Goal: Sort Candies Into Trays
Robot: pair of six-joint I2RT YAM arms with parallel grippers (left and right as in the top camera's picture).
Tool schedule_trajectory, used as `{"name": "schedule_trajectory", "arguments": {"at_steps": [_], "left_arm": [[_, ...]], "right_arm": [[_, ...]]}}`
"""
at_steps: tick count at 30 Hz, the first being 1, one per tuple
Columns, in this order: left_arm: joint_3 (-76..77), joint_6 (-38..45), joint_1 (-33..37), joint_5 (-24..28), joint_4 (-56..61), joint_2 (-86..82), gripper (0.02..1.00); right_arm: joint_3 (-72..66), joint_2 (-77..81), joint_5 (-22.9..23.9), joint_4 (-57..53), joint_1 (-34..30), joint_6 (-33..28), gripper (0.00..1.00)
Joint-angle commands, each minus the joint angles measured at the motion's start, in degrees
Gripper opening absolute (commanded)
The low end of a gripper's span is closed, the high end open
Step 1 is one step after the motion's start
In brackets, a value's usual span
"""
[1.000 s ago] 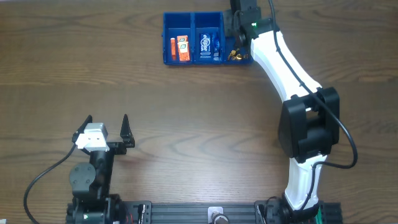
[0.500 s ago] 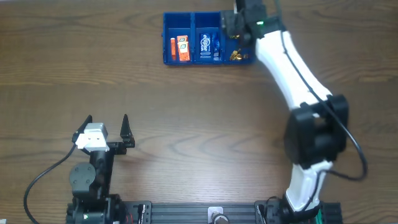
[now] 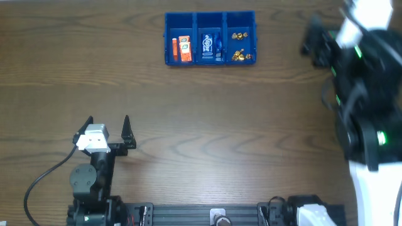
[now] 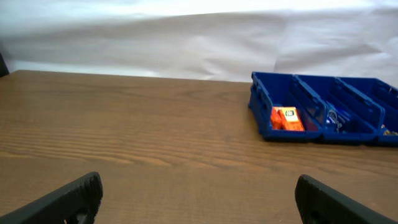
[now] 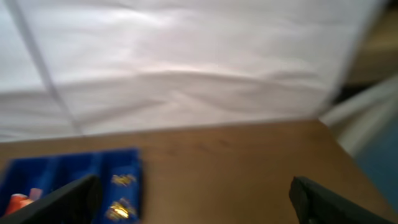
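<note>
A blue tray with three compartments stands at the far middle of the table. Orange candies lie in its left compartment, a blue-wrapped candy in the middle one, and several gold candies in the right one. My right gripper hangs lifted to the right of the tray, open and empty; its wrist view looks down on the tray's right end and the gold candies. My left gripper rests open and empty near the front left, facing the tray from afar.
Bare wooden table spreads between the tray and both arm bases. A white sheet backs the table's far edge. The right arm's white links rise along the right side.
The right arm has pulled away from the tray's right compartment, swinging right and upward. The gold candies now lie uncovered. The left arm has not moved.
</note>
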Motion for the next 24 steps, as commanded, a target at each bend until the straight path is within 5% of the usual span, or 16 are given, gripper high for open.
{"name": "schedule_trajectory", "arguments": {"at_steps": [1,9,18,24], "left_arm": [[-0.94,0.63,0.17,0.79,-2.27,-0.33,0.998],[-0.94,0.63,0.17,0.79,-2.25,-0.33,0.998],[-0.94,0.63,0.17,0.79,-2.27,-0.33,0.996],[-0.94,0.63,0.17,0.79,-2.27,-0.33,0.998]], "right_arm": [[-12.94,-13.66,-4.59,-0.26,-7.50,-0.87,0.998],[-31.06,-37.79,-5.07,2.01,-8.74,3.04,0.998],[-49.13,-47.80,-22.38,9.14,-12.02,7.78,0.998],[-58.07,-52.09,-25.11,12.63,-15.02,7.93,0.998]]}}
